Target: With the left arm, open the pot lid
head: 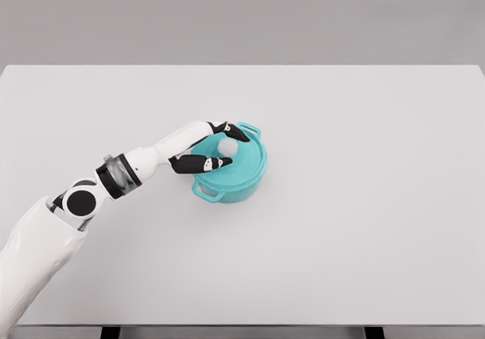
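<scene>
A teal pot [231, 181] with two side handles stands near the middle of the white table [364, 202]. Its teal lid [241, 161] sits on top, with a white round knob [226, 147] at its centre. My left hand [220, 146] reaches in from the lower left and lies over the lid. Its black fingers [235, 133] curve around the far side of the knob, and the thumb [203, 164] lies on the near side. The fingers flank the knob without clearly closing on it. The lid rests flat on the pot.
The table's front edge runs along the bottom of the view.
</scene>
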You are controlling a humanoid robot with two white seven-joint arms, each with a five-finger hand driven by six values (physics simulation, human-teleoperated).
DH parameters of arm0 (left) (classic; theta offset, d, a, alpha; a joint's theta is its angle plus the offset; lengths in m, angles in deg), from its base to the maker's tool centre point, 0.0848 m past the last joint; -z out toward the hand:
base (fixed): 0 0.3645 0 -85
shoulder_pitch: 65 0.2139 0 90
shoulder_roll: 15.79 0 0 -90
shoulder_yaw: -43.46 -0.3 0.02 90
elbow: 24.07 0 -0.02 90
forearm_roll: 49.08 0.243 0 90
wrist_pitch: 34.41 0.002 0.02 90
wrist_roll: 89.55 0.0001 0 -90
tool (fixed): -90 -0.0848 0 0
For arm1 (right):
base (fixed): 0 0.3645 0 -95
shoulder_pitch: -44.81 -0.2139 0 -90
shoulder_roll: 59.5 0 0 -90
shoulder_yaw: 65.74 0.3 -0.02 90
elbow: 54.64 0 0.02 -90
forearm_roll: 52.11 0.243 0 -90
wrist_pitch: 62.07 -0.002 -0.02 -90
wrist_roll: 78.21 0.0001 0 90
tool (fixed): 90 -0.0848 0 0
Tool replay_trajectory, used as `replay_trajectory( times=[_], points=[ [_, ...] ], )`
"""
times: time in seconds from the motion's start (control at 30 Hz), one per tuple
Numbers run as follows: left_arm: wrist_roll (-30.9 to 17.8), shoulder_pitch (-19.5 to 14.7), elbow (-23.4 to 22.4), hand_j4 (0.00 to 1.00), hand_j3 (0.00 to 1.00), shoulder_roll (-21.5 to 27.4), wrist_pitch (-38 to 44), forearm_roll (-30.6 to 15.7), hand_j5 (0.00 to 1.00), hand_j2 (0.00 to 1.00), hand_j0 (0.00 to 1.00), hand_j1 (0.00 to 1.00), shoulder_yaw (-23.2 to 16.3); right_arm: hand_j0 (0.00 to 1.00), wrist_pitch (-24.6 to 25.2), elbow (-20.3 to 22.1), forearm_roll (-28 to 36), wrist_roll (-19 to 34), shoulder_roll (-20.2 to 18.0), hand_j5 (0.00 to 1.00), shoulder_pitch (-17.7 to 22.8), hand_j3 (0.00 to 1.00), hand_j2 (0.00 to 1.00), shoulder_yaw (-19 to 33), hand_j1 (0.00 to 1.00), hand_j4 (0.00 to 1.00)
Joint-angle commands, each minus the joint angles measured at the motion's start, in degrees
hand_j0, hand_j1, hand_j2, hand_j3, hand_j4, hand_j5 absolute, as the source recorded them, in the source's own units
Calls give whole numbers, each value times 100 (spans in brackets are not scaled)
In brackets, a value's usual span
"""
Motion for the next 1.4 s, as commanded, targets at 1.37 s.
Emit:
replay_trajectory(
  times=[1.37],
  points=[
    [-3,193,260,49,49,125,21,-126,49,49,49,49,1003,100,-1,-1,3,0,0,100,0,100,100,0,100,100]
  ],
)
